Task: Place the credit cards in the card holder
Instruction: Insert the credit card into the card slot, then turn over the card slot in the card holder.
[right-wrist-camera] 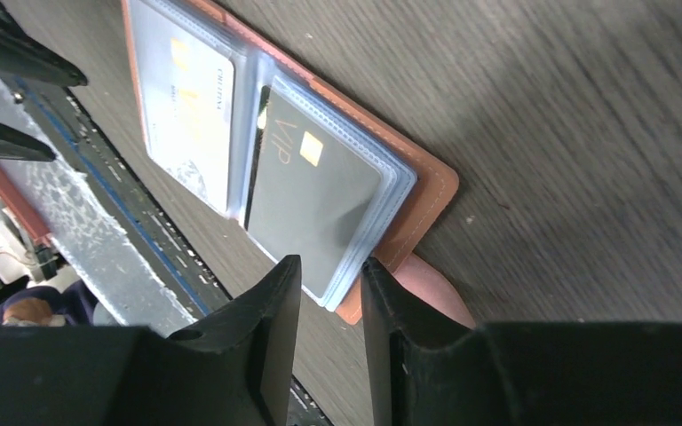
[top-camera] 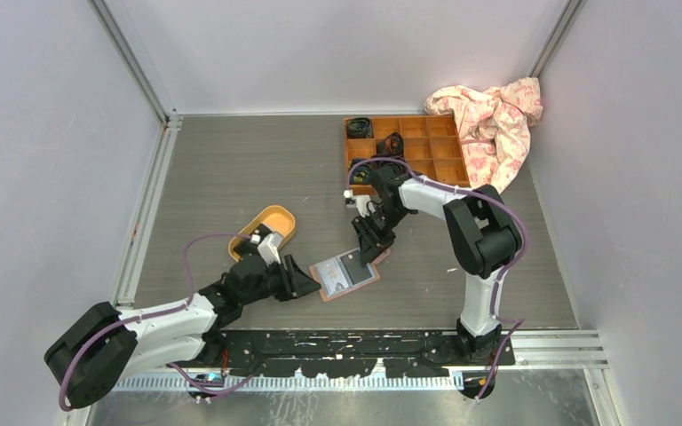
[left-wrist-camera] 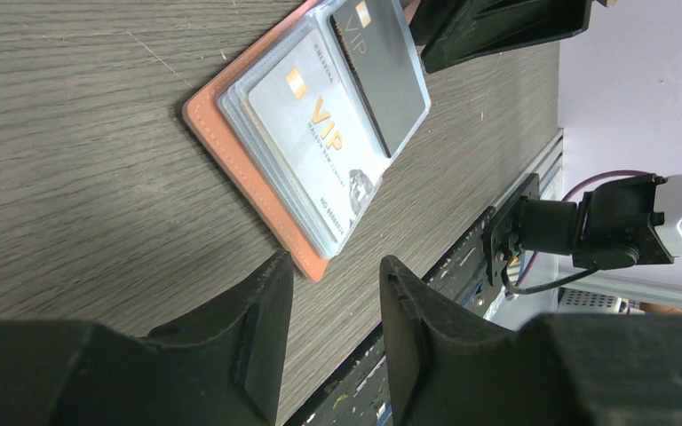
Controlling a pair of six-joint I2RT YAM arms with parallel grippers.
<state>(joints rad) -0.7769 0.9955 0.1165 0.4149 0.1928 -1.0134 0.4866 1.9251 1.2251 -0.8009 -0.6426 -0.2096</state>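
The card holder [top-camera: 348,275] lies open on the table, salmon cover down [left-wrist-camera: 240,169], with clear sleeves on top. A white credit card [left-wrist-camera: 320,120] sits in one sleeve and a dark credit card [right-wrist-camera: 320,195] in the sleeve beside it. My left gripper [left-wrist-camera: 333,266] is open and low at the holder's near-left corner, which lies just ahead of its fingertips without touching them. My right gripper [right-wrist-camera: 330,266] is open at the opposite end. The corner of the dark card's sleeve stack lies between its fingertips, and the pink snap tab [right-wrist-camera: 435,288] shows beside its right finger.
A yellow oval tray [top-camera: 271,226] stands just behind my left gripper [top-camera: 309,286]. An orange-brown compartment box [top-camera: 408,146] with small dark items is at the back, and a crumpled pink cloth [top-camera: 493,120] lies to its right. The black base rail [top-camera: 364,342] runs along the near edge.
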